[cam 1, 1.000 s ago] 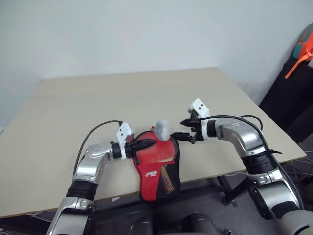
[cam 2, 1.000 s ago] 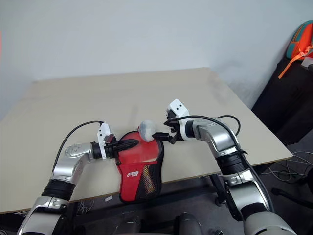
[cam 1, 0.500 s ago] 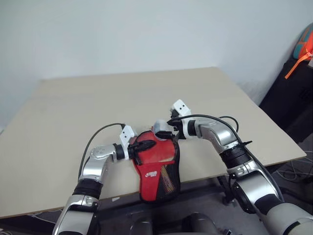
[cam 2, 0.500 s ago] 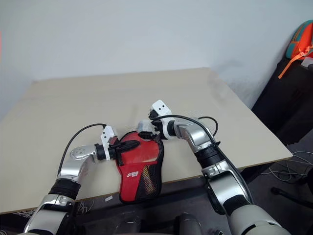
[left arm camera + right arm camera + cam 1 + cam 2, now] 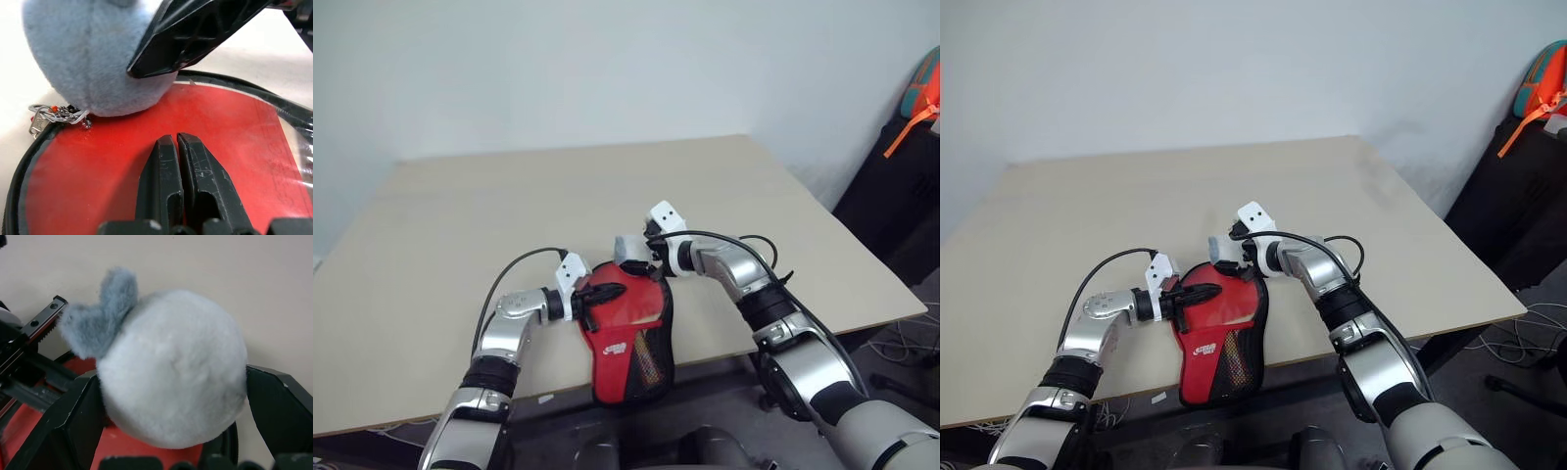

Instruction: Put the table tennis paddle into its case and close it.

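Observation:
The case (image 5: 628, 333), black-edged with a red logo panel and mesh, lies at the table's (image 5: 509, 196) front edge, its lower end hanging over. Red shows under its clear side (image 5: 234, 142), apparently the paddle's face; the handle is hidden. My left gripper (image 5: 605, 292) is shut, its fingertips (image 5: 166, 147) resting on that red surface. A pale blue-grey soft lump (image 5: 628, 247) sits at the case's far rim, by a small metal zip ring (image 5: 49, 115). My right gripper (image 5: 173, 377) is open, one finger (image 5: 73, 421) on each side of the lump (image 5: 171, 367).
The beige table stretches far and to both sides of the case. A dark object (image 5: 901, 196) with an orange and teal bag (image 5: 925, 93) stands off the table's right side. A pale wall lies behind.
My right gripper has swung in from the right of the case and now straddles the lump. The left gripper has stayed shut on the case's left part.

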Robot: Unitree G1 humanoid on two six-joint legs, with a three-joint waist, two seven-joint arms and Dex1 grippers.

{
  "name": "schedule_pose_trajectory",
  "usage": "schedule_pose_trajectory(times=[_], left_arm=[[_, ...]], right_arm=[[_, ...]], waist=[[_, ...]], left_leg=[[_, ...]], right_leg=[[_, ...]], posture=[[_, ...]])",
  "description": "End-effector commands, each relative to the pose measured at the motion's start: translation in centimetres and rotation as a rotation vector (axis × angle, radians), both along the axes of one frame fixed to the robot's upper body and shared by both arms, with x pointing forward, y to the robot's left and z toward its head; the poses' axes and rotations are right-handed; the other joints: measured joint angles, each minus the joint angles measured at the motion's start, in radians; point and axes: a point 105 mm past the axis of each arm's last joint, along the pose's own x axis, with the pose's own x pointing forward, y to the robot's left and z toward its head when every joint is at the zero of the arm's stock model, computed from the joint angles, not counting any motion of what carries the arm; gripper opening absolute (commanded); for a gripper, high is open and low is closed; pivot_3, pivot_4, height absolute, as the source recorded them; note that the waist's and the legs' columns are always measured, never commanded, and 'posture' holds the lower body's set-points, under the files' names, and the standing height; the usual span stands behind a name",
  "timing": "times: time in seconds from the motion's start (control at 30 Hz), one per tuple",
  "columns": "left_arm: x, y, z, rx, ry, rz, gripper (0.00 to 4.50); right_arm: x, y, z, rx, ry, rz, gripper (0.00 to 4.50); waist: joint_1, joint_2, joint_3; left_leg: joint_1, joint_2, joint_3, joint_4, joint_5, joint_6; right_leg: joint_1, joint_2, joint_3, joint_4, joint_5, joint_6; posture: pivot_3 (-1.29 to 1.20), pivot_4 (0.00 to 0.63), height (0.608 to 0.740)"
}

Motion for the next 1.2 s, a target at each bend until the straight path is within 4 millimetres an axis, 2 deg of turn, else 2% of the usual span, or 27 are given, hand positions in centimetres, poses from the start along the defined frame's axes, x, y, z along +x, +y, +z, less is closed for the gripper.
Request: schedule_pose_trajectory(times=[0.03, 0.5, 0.6, 0.77, 0.87, 0.93, 1.1, 1.2], left_arm=[[-0.6, 0.4, -2.2, 0.090, 0.093, -0.002, 0.07], [-0.6, -0.2, -2.3, 0.121, 0.101, -0.028, 0.07], [-0.8, 0.0, -2.5, 0.129, 0.107, -0.025, 0.00], [-0.9, 0.1, -2.6, 0.132, 0.112, -0.028, 0.00], [-1.0, 0.0, -2.4, 0.121, 0.111, -0.034, 0.00], [-1.1, 0.1, -2.4, 0.125, 0.113, -0.036, 0.00], [-1.1, 0.1, -2.5, 0.129, 0.119, -0.039, 0.00], [-1.1, 0.1, -2.5, 0.129, 0.123, -0.045, 0.00]], right_arm=[[1.0, 0.3, 1.8, 0.023, -0.066, -0.015, 4.50], [1.8, 0.3, 1.9, 0.004, -0.094, -0.044, 4.50], [2.2, 0.0, 1.8, -0.008, -0.107, -0.071, 3.93], [2.5, -0.2, 1.7, -0.012, -0.107, -0.077, 2.28], [2.5, -0.2, 1.8, -0.012, -0.107, -0.079, 1.46], [2.6, -0.2, 1.7, -0.014, -0.106, -0.079, 1.08], [3.2, -1.1, 1.3, -0.065, -0.134, -0.108, 0.64], [3.7, -2.2, 0.6, -0.120, -0.152, -0.137, 0.59]], waist=[[0.000, 0.001, 0.000], [0.000, 0.003, -0.001], [0.000, 0.003, -0.001], [0.000, 0.004, -0.001], [0.000, 0.004, -0.001], [0.000, 0.004, -0.001], [0.000, 0.004, -0.001], [0.000, 0.004, -0.001]], left_leg=[[0.000, 0.000, 0.000, 0.000, 0.000, 0.000], [0.000, 0.000, 0.000, 0.000, 0.000, -0.001], [0.000, 0.000, 0.000, 0.000, 0.000, -0.001], [0.000, 0.000, 0.000, 0.000, 0.000, -0.001], [0.000, 0.000, 0.000, 0.000, 0.000, -0.001], [0.000, 0.000, 0.000, 0.000, 0.000, -0.001], [0.000, 0.000, 0.000, 0.000, 0.000, 0.000], [0.000, 0.000, 0.000, 0.000, 0.000, 0.000]], right_leg=[[0.000, 0.000, 0.000, 0.000, 0.000, 0.000], [0.000, 0.000, 0.000, 0.000, 0.000, 0.000], [0.000, 0.000, 0.000, 0.000, 0.000, 0.000], [0.000, 0.000, 0.000, 0.000, 0.000, 0.000], [0.000, 0.000, 0.000, 0.000, 0.000, 0.000], [0.000, 0.000, 0.000, 0.000, 0.000, 0.000], [0.000, 0.000, 0.000, 0.000, 0.000, 0.000], [0.000, 0.000, 0.000, 0.000, 0.000, 0.000]], posture=[[0.00, 0.000, 0.706], [0.00, 0.000, 0.706], [0.00, 0.000, 0.706], [0.00, 0.000, 0.706], [0.00, 0.000, 0.706], [0.00, 0.000, 0.706], [0.00, 0.000, 0.706], [0.00, 0.000, 0.706]])
